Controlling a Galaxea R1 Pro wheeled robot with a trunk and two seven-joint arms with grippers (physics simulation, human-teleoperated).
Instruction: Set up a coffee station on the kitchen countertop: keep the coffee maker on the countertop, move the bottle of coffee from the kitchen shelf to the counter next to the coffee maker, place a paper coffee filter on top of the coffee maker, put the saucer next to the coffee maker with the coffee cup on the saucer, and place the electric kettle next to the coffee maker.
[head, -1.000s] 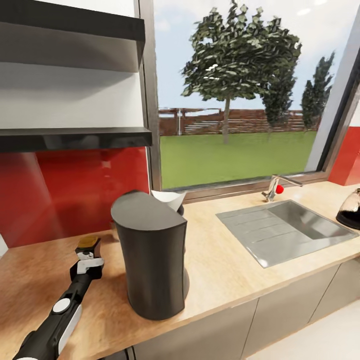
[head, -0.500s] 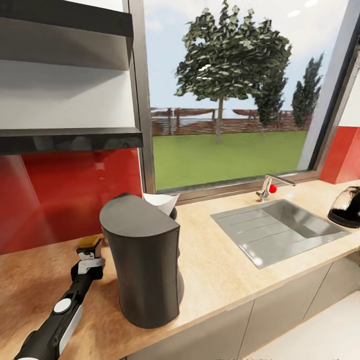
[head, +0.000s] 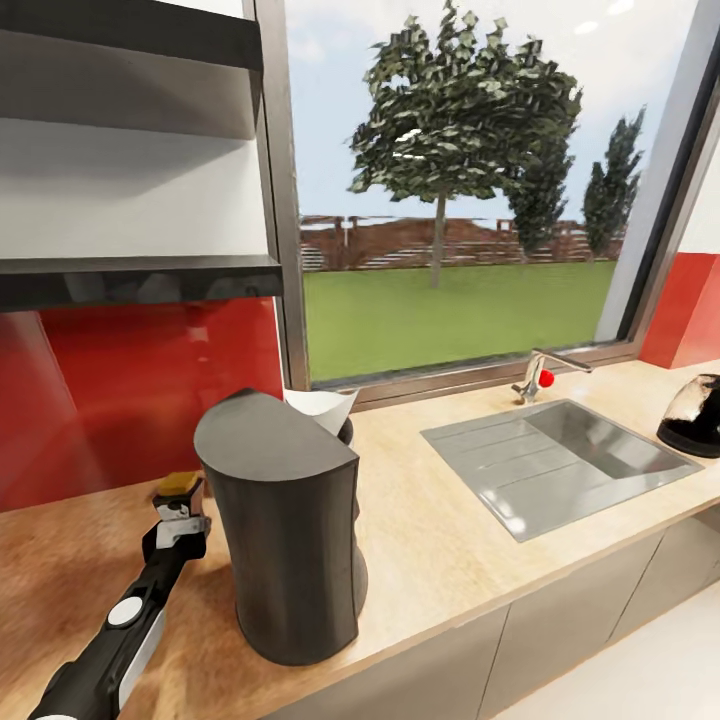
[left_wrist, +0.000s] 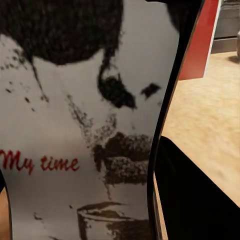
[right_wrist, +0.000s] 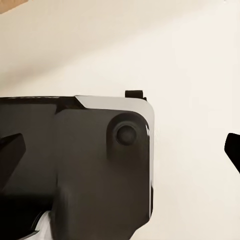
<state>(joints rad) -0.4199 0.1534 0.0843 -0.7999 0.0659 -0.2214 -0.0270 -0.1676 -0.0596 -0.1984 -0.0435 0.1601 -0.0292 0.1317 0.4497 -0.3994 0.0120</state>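
**On the counter: coffee jar at the left claw, coffee maker alongside**

On the kitchen countertop (head: 450, 540), the light-wood one over grey cabinet fronts, we are seeing the coffee maker (head: 285, 535) standing tall and black, its back turned to us in the head view, with a white paper filter (head: 322, 408) poking up at its top rear. Just beside it, on our left, the bottle of coffee (head: 178, 487) is showing its brownish-gold lid, right at the tip of our left gripper (head: 177, 520). Our left arm is reaching up to it from the lower corner. We cannot tell from these views whether the claw is gripping the jar or standing open around it.

Through the left wrist camera we are looking at the jar's white label (left_wrist: 75, 125) at very close range: a dark printed figure and red script reading "My time". A curved dark body is rising just past the jar's edge there.

Farther along the counter, the inset steel sink (head: 555, 460) with its tap (head: 545, 375) is lying between the coffee maker and the electric kettle (head: 692, 415), which is sitting dark and rounded at the far right edge, well apart from the machine.

Our right wrist camera is showing a black housing (right_wrist: 75, 165) against a pale surface; the right claw's state we cannot tell.
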